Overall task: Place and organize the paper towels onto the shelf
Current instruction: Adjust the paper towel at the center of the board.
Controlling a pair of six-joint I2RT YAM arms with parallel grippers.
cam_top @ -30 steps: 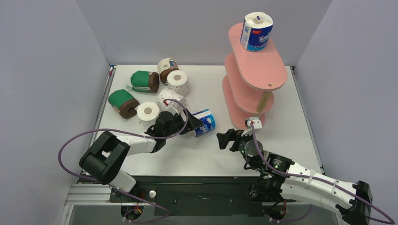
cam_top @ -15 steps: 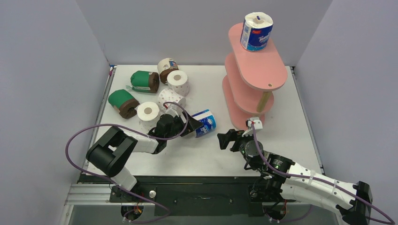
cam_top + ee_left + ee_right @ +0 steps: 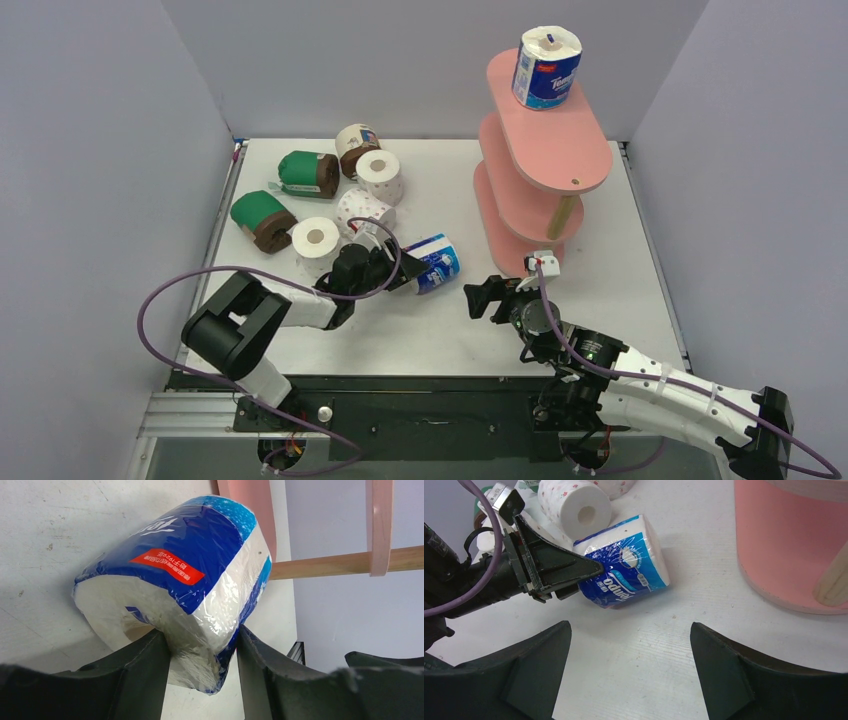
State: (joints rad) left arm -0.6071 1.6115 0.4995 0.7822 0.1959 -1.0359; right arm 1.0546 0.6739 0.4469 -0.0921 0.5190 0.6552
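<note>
Shelved: one upright roll [image 3: 546, 67] on the top tier of the shelf [image 3: 565, 150].
Gripped: blue-white roll [image 3: 175, 575], lying on the desk [image 3: 430, 335], pinched by the left claw [image 3: 395, 268].
Right claw [image 3: 630, 627]: spread wide, empty, near the shelf foot.
Outstanding: six loose rolls [image 3: 380, 175] clustered far left.
Obscured: lower tiers mostly hidden under the top board; contents not discernible.

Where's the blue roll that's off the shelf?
Top view: blue roll lies on the table in the left gripper's fingers, between the dotted rolls and the shelf.
</note>
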